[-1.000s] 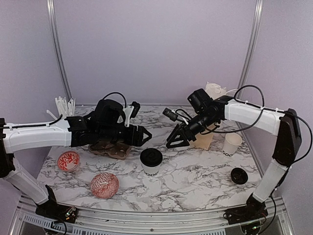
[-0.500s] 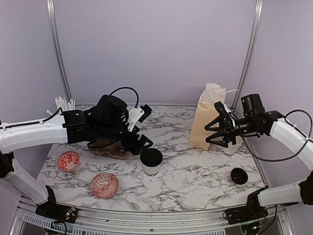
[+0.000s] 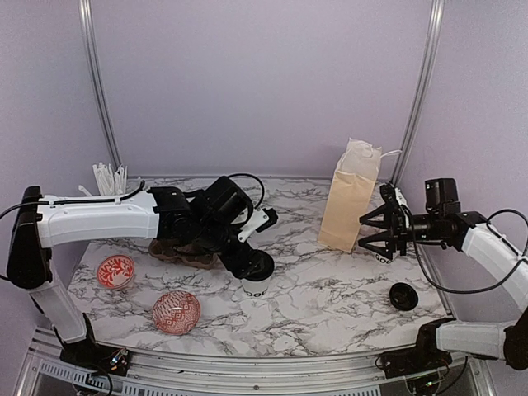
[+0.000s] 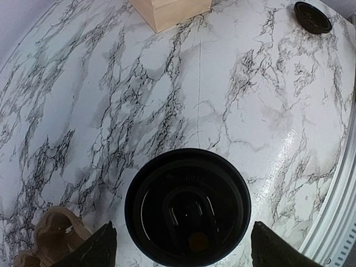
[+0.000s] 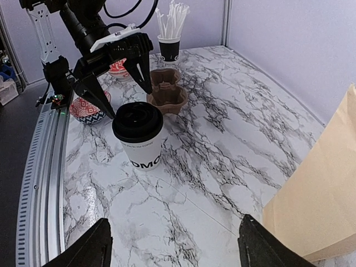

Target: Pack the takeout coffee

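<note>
Black-lidded cup (image 3: pixel 256 276): standing on the counter (image 3: pixel 330 289) beside the pulp carrier (image 3: pixel 183 250), awaiting packing.
Left hand (image 4: pixel 186 247): now hovering astride its lid, wide open, holding nothing.
Right hand (image 3: pixel 381 233): held almost still beside the bag (image 3: pixel 351 198), open, empty.

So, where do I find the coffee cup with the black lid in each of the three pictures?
Top external: the lidded cup stands just below the centre.
Left wrist: it is at the lower centre, seen from straight above, so only the lid shows.
Right wrist: it is left of centre, upright.
Shared landmark: the tan paper bag, which is right of centre in the top view, at the top edge in the left wrist view, and in the lower right corner of the right wrist view.
</note>
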{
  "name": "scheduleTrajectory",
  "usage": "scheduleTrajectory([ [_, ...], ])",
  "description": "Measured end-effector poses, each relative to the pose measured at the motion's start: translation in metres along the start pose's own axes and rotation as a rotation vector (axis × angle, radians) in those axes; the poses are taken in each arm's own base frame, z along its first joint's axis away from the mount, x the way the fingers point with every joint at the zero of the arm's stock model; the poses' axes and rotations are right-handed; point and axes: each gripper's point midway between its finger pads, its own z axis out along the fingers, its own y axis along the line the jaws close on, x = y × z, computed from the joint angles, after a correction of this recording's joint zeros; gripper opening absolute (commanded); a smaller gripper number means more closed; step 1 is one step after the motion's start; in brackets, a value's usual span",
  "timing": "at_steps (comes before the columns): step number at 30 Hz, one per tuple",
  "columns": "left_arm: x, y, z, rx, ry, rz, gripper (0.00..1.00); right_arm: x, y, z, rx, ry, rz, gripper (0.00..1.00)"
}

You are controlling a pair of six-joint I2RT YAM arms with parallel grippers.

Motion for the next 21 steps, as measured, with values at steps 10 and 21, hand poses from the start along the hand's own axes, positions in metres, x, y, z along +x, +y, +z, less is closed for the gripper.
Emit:
scheduleTrajectory([
  [10,-0.008,-0.007,0.004,0.017,0.008,0.017,0.85,0.001,-0.002,0.001,0.002,-0.003,-0.014,0.77],
  [21,0.002,-0.006,0.019,-0.001,0.063,0.039,0.78,0.003,-0.002,0.002,0.001,-0.001,-0.016,0.78],
])
